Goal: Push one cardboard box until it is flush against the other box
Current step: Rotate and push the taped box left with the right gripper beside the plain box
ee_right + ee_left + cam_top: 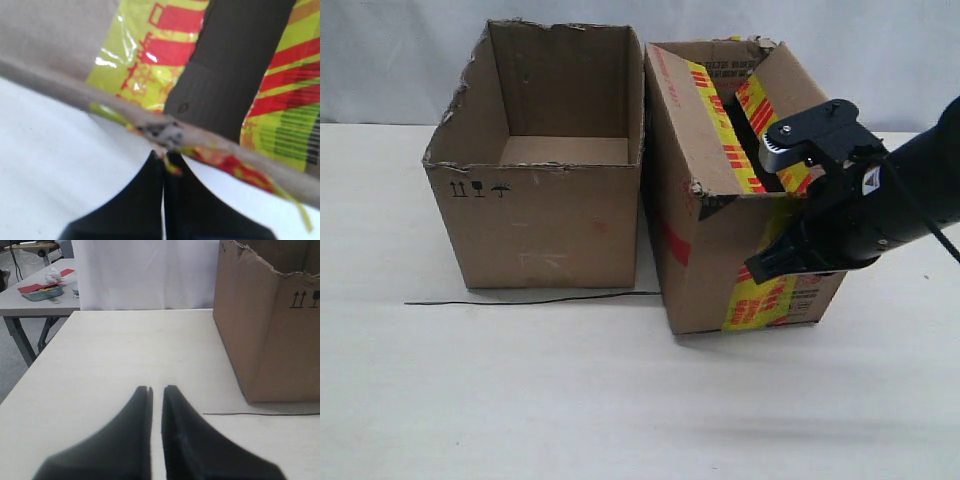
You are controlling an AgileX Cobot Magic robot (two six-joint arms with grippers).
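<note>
The brown cardboard box with the yellow tape strip and red stripes [705, 190] sits right of centre in the exterior shot, flaps half open and corners torn, a bit nearer the bottom of the frame than its neighbour. Its left wall is right up against the plain brown cardboard box with ragged top edges [545, 215], which fills the centre-left. The upper edges look like they touch, but a dark sliver shows between them lower down, so I can't tell if they're truly flush. The right gripper [788, 258] comes in from the right edge of the frame and is pressed against the taped box's lower right side, on the yellow tape. In the right wrist shot its jaws are squeezed together, holding nothing, tips at the box's torn edge. The left gripper [156, 390] hangs over the pale wooden table [520, 400], well apart from the plain box, jaws nearly together with only a thin slit and nothing between them. A thin black wire [530, 299] lies on the table along the plain box's front.
</note>
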